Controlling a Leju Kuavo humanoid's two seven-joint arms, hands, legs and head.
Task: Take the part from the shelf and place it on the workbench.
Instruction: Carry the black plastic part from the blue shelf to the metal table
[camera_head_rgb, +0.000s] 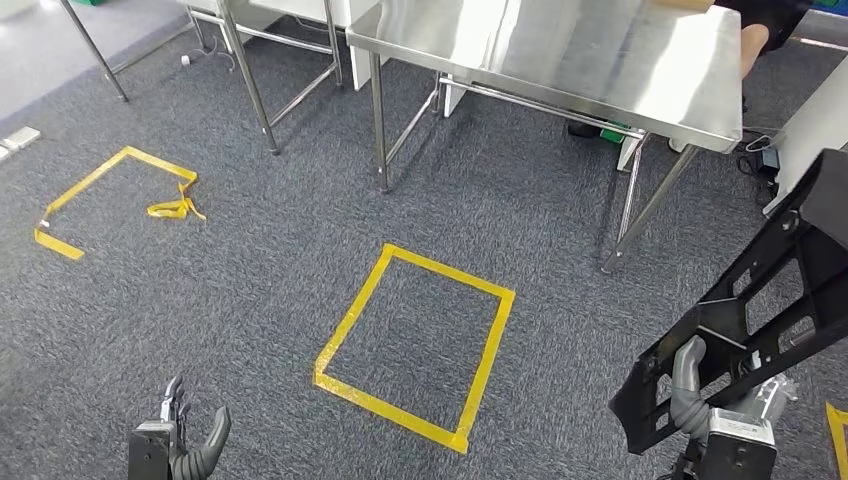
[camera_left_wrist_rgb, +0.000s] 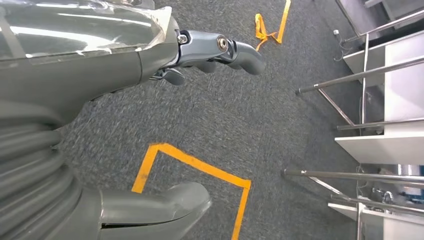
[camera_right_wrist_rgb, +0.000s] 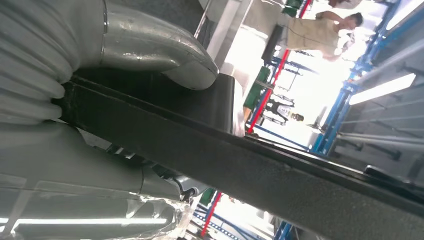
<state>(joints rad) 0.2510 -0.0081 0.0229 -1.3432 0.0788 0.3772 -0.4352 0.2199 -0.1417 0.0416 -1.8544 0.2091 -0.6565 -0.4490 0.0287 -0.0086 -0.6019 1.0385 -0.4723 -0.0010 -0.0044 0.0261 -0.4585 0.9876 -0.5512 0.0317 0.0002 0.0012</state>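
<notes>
Clearly the part is off the shelf and not yet on the workbench: the right hand (camera_head_rgb: 712, 400) grasps a black plastic frame part (camera_head_rgb: 760, 300), a long openwork panel that rises from the hand at about five o'clock of the head view up toward three o'clock. The thick grey thumb (camera_right_wrist_rgb: 165, 60) lies clamped over one face of the panel (camera_right_wrist_rgb: 280, 170) in the right wrist view, with the ribbed cover behind it, so the grip sits near the panel's lower end and most of its length stands free above.

The stainless steel workbench (camera_head_rgb: 600, 60) is at about one o'clock in the head view, its shiny top bare on the near side, its legs on grey carpet. A yellow tape square (camera_head_rgb: 415, 345) marks the floor at six o'clock, between the robot and the bench; a second, broken tape outline (camera_head_rgb: 110, 200) with a loose curl lies at nine o'clock. A person's arm (camera_head_rgb: 755, 45) reaches in at the bench's far corner, near two o'clock.

The left hand (camera_head_rgb: 180, 440) hangs low at seven o'clock, fingers (camera_left_wrist_rgb: 220, 50) apart and holding nothing.

Judging from this, the risks come from the long lever above a low grip: the panel could pivot or slip in the fingers while walking, or its high end could strike the bench edge or the person's arm on approach. Setting it down tilted could let it slide off the smooth steel.
</notes>
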